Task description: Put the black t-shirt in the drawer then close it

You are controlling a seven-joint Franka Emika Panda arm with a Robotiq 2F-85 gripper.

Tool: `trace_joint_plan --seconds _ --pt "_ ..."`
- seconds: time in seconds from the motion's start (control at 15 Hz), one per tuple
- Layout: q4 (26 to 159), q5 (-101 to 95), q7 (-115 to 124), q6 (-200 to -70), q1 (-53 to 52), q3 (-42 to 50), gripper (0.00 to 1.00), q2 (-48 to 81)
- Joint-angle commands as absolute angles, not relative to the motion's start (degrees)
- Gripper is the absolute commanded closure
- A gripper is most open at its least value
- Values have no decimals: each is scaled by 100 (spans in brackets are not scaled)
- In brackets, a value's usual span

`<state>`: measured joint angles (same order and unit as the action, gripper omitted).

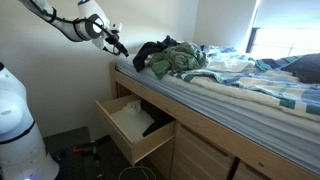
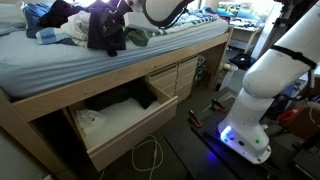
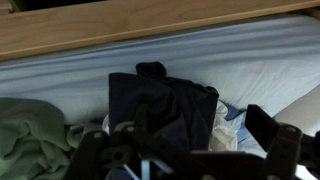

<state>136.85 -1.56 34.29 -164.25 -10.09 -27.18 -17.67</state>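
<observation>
The black t-shirt lies crumpled on the striped bed near its edge, also seen in an exterior view and in the wrist view. My gripper hangs just beside and above it, open, with nothing between its fingers. In the wrist view the gripper has dark fingers on either side of the shirt's near part. The drawer under the bed stands pulled out, and its pale interior shows.
A green garment is heaped against the black shirt. A wooden bed rail runs along the mattress edge. More drawer fronts line the bed base. The robot's white base and cables are on the floor.
</observation>
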Motion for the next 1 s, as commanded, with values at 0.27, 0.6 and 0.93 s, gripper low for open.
trace_joint_plan --seconds 0.27,0.6,0.93 --pt "13112 -1416 4939 -17710 723 -3817 0 -1340" --pt "12442 -2370 5817 -17786 2368 -4969 0 -1160" --pt "11858 -3054 6443 -17690 3610 -6222 0 -777"
